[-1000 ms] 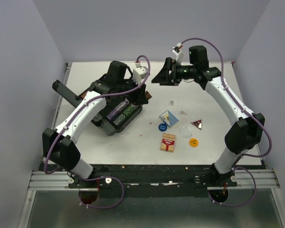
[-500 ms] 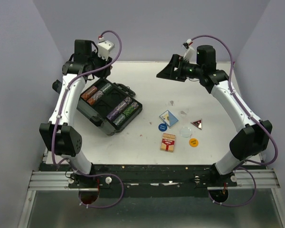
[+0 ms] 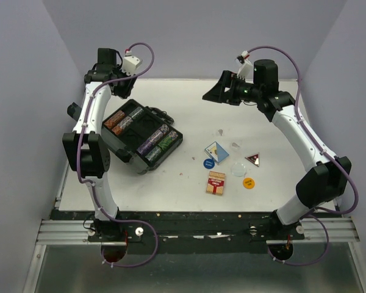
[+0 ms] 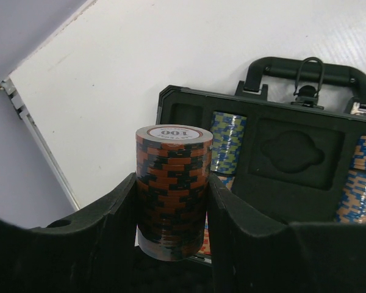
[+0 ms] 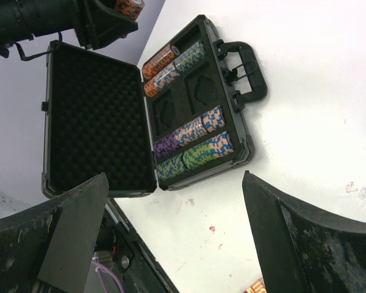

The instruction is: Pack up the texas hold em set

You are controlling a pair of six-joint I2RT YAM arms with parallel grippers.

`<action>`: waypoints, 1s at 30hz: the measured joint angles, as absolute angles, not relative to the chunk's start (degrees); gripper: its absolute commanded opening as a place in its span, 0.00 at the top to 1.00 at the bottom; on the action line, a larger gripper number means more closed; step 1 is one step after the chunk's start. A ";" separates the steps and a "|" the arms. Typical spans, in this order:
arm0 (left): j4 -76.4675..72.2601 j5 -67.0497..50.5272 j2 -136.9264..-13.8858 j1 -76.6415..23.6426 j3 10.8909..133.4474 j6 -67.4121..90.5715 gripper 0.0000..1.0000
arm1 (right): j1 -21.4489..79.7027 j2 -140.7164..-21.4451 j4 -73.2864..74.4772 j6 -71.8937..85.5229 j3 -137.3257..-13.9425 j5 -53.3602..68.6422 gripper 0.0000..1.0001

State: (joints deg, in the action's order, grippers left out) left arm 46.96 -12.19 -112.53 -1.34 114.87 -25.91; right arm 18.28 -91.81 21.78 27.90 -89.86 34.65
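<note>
White table point(image 4: 110, 79) below — chip stack point(image 4: 171, 165) (orange-black) clamped in left pincer point(image 4: 172, 207).

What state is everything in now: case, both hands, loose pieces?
Black rectangular plastic case: lid open, lying on the table.
Rows of multicoloured poker chips: seated in the case slots.
Left hand: shut on a stack of orange-and-black chips.
Right hand: open, empty.
Red card deck, blue card deck: on the table, outside the case.
Round blue button, orange button, clear button: loose on the table.
</note>
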 measured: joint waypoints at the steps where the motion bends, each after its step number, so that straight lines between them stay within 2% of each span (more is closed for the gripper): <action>1: 46.94 -11.86 -112.71 -1.13 114.87 -26.55 1.00 | 18.28 -91.79 21.78 27.90 -89.86 34.41 0.02; 30: 42.76 -8.49 -121.34 -0.49 114.02 -28.05 1.00 | 18.26 -95.18 22.59 27.53 -90.41 33.26 0.02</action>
